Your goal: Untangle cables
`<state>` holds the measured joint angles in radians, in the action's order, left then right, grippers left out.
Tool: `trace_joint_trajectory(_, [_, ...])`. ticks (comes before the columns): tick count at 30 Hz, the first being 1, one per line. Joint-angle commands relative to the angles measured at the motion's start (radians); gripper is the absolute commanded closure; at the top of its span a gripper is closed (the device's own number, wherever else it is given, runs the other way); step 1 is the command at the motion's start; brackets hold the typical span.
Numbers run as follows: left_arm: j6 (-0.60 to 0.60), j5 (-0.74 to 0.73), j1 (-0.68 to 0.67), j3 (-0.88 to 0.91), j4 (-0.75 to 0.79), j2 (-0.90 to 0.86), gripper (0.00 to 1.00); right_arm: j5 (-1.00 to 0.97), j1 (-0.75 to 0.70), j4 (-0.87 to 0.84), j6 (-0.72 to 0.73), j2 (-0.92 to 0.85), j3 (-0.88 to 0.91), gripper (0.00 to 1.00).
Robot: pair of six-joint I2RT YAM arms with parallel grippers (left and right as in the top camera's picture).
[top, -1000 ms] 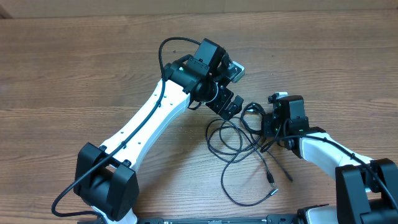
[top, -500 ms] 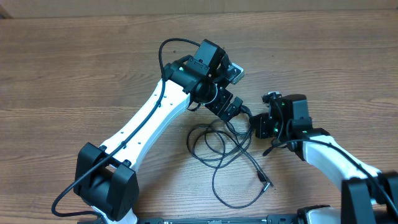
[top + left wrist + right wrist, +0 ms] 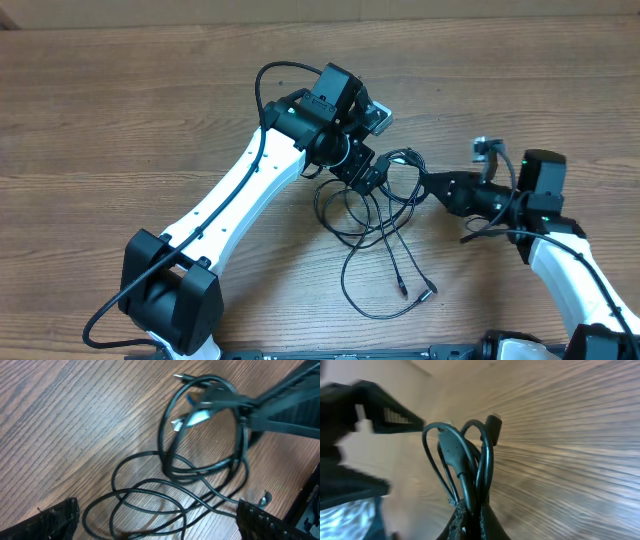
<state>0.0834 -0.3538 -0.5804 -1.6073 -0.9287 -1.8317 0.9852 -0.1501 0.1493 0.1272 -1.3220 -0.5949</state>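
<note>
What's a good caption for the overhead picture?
The right gripper pinches a bunch of tangled black cables right beside the wide-open left gripper.

**Crowded centre, open far side**

The table (image 3: 120, 100) lies bare along its far side and across the far-left quarter, so a gripper could pass freely there. The middle is tight. The left gripper (image 3: 365, 172) hangs with its jaws spread wide over the cables (image 3: 365, 225). The right gripper (image 3: 420, 185), clamped on a lifted bundle of loops, points in just beside it, leaving only a narrow gap between them. Loose loops sprawl on the wood beneath both, and two plug ends (image 3: 403, 292) trail toward the near edge. The left arm (image 3: 230, 210) slants across the near-left and blocks that route.
</note>
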Motion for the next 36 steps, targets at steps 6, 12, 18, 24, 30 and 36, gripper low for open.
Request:
trace_joint_trajectory(6, [-0.002,0.006,0.003,-0.010,0.008,-0.013,0.01,0.417,-0.081,-0.042,-0.005,0.019,-0.023,0.96])
trace_joint_trajectory(12, [-0.002,0.006,0.003,-0.010,0.010,-0.012,0.01,0.585,-0.081,-0.119,0.000,0.019,-0.023,0.96])
trace_joint_trajectory(18, [-0.001,0.050,0.003,-0.010,0.053,-0.012,0.01,0.585,-0.081,-0.118,0.000,0.019,-0.023,0.96])
trace_joint_trajectory(24, [0.077,-0.060,-0.003,-0.010,0.092,-0.012,0.96,0.584,-0.081,-0.119,0.000,0.019,-0.023,0.96])
trace_joint_trajectory(30, [0.077,-0.062,-0.003,-0.010,0.090,-0.012,0.96,0.584,-0.081,-0.119,-0.001,0.018,-0.023,0.96])
trace_joint_trajectory(36, [0.077,-0.016,-0.002,-0.010,0.056,-0.012,0.96,0.563,-0.081,-0.118,0.000,0.018,-0.023,0.96])
